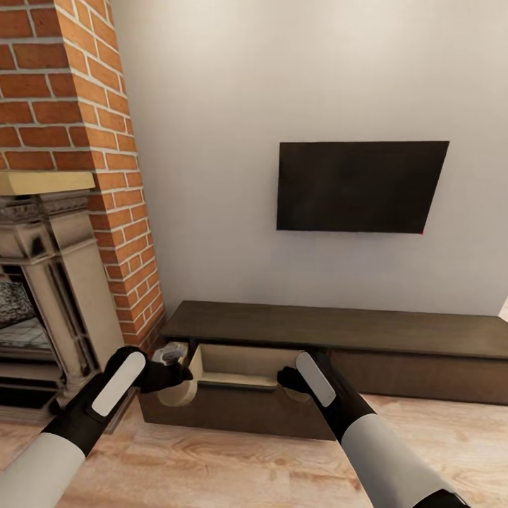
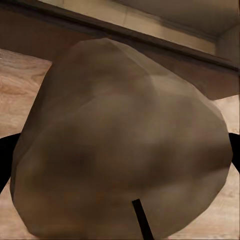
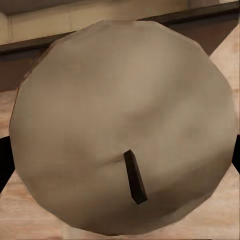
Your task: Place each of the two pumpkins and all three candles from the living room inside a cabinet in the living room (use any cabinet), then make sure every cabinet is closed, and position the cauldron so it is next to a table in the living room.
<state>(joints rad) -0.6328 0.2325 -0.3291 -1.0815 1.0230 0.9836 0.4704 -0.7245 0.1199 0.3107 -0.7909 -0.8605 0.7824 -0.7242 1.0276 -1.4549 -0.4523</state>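
A beige candle (image 2: 120, 145) sat between the fingers of the left end effector (image 1: 171, 372), clamped at its sides, with its dark wick (image 2: 142, 220) facing the wrist camera. A second candle (image 3: 125, 130) was held the same way in the right end effector (image 1: 291, 381). Both hung at the front of the dark cabinet's (image 1: 339, 328) open drawer (image 1: 236, 367), whose pale wood inside showed between them. A brick fireplace (image 1: 63, 212) stood to the left, a television (image 1: 360, 187) on the wall above.
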